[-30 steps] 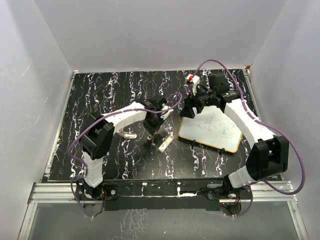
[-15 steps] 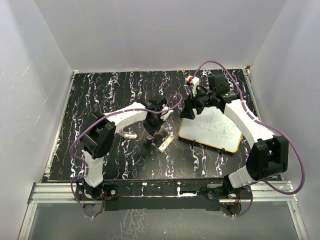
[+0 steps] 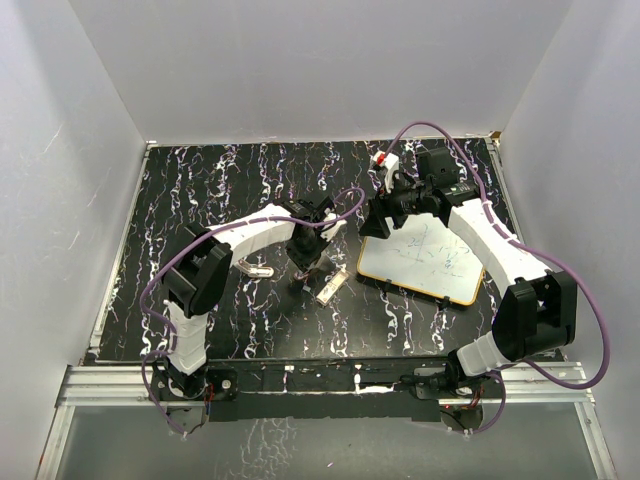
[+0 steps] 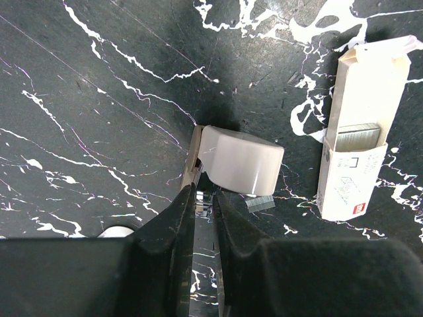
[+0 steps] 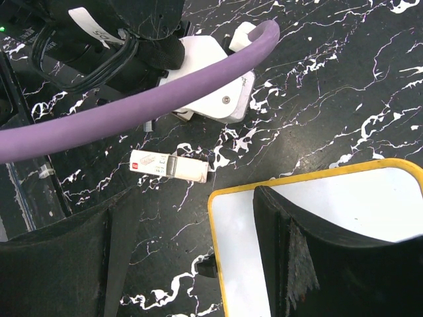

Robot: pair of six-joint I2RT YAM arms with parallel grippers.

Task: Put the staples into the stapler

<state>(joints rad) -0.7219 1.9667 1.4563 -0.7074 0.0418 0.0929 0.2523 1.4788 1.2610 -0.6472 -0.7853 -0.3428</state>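
Overhead, the left arm (image 3: 250, 232) is seen stretched from its base toward the middle of the table (image 3: 200, 200), elbow bent, wrist turned straight down over the stapler (image 4: 239, 168). The left gripper (image 4: 201, 196) is closed to a thin slit. Its fingertips (image 4: 177, 221) are set against the stapler's near edge, where a sliver of metal is seen in the slit. Whether that sliver is actually clamped cannot be told. The stapler is noted as a small white body lying on the table, slightly tilted in the left wrist view.

The staples (image 4: 360, 125) are found near the stapler, to its right in the left wrist view and not touching it. They are held in an open cream box lying flat, with a grey strip exposed at its mouth. A short loose piece (image 4: 261, 205) is seen at the stapler's lower corner.

The right arm (image 3: 490, 235) is raised from its base and folded back toward the centre, wrist angled down over the far left corner of the whiteboard (image 5: 317, 218). The right gripper (image 5: 195, 198) is spread wide, with nothing held between the pads. A purple cable (image 5: 132, 109) is seen crossing the right wrist view.
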